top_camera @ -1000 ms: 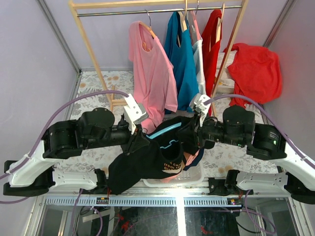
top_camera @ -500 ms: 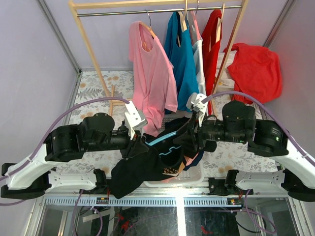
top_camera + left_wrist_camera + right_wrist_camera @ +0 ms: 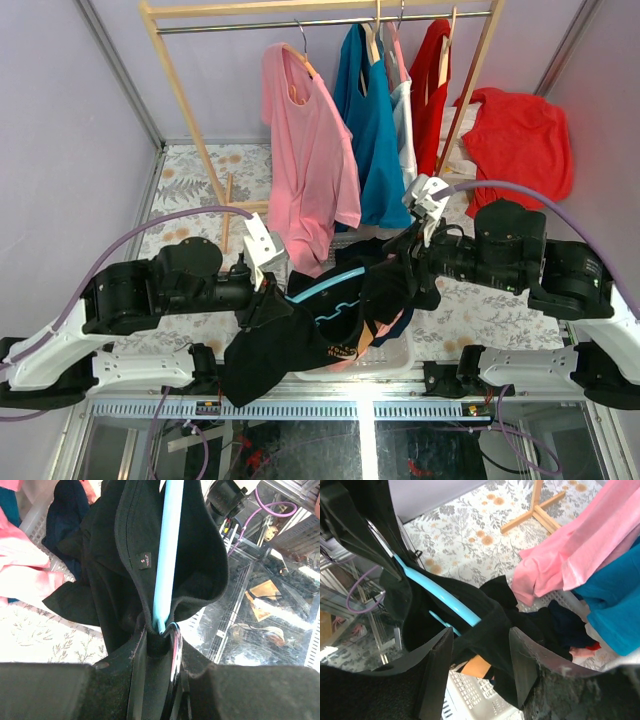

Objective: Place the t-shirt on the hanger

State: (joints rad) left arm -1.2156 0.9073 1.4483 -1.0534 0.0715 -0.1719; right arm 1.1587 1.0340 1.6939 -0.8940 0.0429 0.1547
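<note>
The black t-shirt [image 3: 285,350] hangs from my left gripper [image 3: 272,300], tan print [image 3: 350,340] low on its right side. The light blue hanger [image 3: 325,285] runs from that gripper up to the right, through the shirt's neck opening. In the left wrist view my left gripper [image 3: 162,635] is shut on the hanger's end [image 3: 167,555] and the shirt's collar [image 3: 200,555]. My right gripper [image 3: 398,268] is at the hanger's other end. In the right wrist view it [image 3: 480,667] is open, with black shirt cloth [image 3: 500,625] lying between its fingers [image 3: 437,670] and the hanger [image 3: 440,597] just beyond.
A white laundry basket [image 3: 385,360] sits under the shirt, holding a dark navy garment [image 3: 565,625] and pink cloth. Behind it, a wooden rack [image 3: 175,80] carries a pink t-shirt [image 3: 305,150], a teal shirt [image 3: 370,120] and red garments [image 3: 515,140].
The left arm has moved down and left with the shirt and hanger. The right arm has shifted to the right. The hanger now lies lower at its left end.
</note>
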